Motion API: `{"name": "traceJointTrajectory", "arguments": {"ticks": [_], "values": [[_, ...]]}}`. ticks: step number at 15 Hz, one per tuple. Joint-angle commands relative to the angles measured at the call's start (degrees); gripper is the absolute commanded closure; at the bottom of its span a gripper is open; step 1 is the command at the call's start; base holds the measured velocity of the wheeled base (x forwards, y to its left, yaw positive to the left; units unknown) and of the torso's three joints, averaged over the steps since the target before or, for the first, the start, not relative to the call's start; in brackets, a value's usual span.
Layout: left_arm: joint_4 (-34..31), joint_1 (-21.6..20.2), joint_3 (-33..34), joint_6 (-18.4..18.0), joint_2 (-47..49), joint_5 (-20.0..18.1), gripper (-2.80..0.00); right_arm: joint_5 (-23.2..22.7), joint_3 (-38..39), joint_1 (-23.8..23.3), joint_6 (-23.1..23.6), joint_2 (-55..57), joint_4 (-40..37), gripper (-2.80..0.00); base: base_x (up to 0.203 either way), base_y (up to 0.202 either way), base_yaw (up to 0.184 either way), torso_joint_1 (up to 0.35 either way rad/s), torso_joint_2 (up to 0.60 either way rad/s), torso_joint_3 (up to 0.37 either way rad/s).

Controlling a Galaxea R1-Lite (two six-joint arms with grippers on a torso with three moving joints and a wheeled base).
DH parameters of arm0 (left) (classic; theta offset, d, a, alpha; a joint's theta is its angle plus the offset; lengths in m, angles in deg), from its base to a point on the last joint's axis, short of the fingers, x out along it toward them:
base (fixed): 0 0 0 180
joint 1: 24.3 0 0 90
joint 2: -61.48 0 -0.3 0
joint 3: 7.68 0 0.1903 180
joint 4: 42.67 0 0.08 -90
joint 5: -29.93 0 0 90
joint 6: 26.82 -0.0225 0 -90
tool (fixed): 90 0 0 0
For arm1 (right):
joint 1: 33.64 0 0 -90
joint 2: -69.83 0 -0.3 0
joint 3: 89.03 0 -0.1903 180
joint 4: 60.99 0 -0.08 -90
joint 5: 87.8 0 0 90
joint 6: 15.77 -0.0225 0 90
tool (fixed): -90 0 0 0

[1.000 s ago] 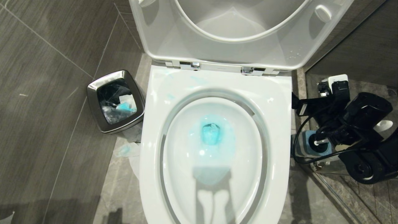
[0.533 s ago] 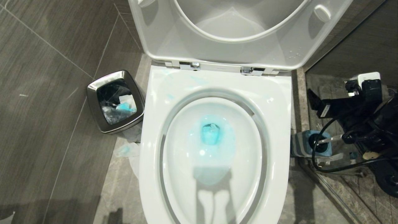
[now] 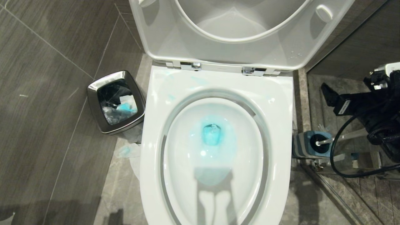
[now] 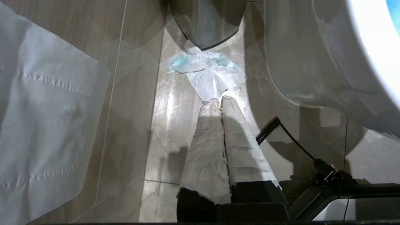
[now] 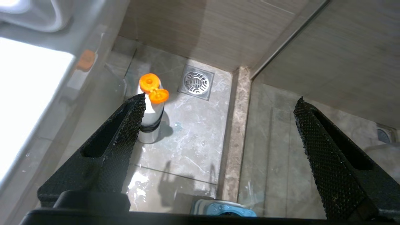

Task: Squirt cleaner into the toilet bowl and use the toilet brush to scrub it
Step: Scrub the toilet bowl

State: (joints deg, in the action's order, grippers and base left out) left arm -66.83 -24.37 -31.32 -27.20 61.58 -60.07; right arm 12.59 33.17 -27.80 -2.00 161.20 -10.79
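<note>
Wide open above glossy white toilet bowl (image 3: 215, 93); hemmed by steel waste bin (image 3: 116, 101) and striped brush holder (image 3: 304, 144).

Right arm at the right edge of the head view, wrist and cabling dark, reaching forward. Right claw (image 5: 218, 103) wide open, its two black textured fingers (image 5: 118, 137) far apart, empty. Left claw (image 4: 217, 101) shut, two pale wrapped fingers pressed together, pointing at the floor, holding nothing.

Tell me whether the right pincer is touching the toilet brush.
Apart. The head view shows the right pincer up beside the toilet bowl, clear of the toilet brush standing in its holder.
</note>
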Motion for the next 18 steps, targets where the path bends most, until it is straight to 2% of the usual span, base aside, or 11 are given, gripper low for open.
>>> {"name": "traceJointTrajectory", "arguments": {"ticks": [1, 7, 8, 10, 13, 16, 18], "values": [[0.0, 0.0, 0.0, 0.0, 0.1, 0.0, 0.0, 0.0, -0.3, 0.0, 0.1, -3.2, -1.7, -2.8, 0.0, 0.0, 0.0, 0.0, 0.0, 0.0], [0.0, 0.0, 0.1, 0.1, 0.1, 0.0, 0.0, 0.0, -1.7, 0.0, -0.1, -5.2, -6.4, -2.8, 0.0, 0.0, 0.0, 0.0, 0.0, 0.0], [0.0, 0.0, 0.0, 0.1, 0.1, 0.0, 0.0, 0.0, -2.2, 0.0, -0.1, -5.4, -6.5, 0.0, 0.0, 0.0, 0.0, 0.0, 0.0, 0.0], [0.0, 0.0, 0.0, 0.1, 0.1, 0.0, 0.0, 0.0, -2.2, 0.0, -0.1, -7.0, -8.1, 0.0, 0.0, 0.0, 0.0, 0.0, 0.0, 0.0], [0.0, 0.0, 0.0, 0.1, 0.1, 0.0, 0.0, -0.2, -3.6, 0.0, -0.1, -11.8, -15.1, 0.0, 0.0, 0.0, 0.0, 0.0, 0.0, 0.0], [0.0, 0.0, 0.0, 0.1, 0.1, 0.0, 0.0, -0.4, -6.6, 0.2, -0.2, -17.9, -24.5, 0.0, 0.0, 0.0, 0.0, 0.0, 0.0, 0.0], [0.0, 0.0, 0.0, 0.1, 0.1, 0.0, 0.0, -0.4, -9.3, 0.4, -0.3, -22.8, -33.5, 0.0, 0.0, 0.0, 0.0, 0.0, 0.0, 0.0]]}}
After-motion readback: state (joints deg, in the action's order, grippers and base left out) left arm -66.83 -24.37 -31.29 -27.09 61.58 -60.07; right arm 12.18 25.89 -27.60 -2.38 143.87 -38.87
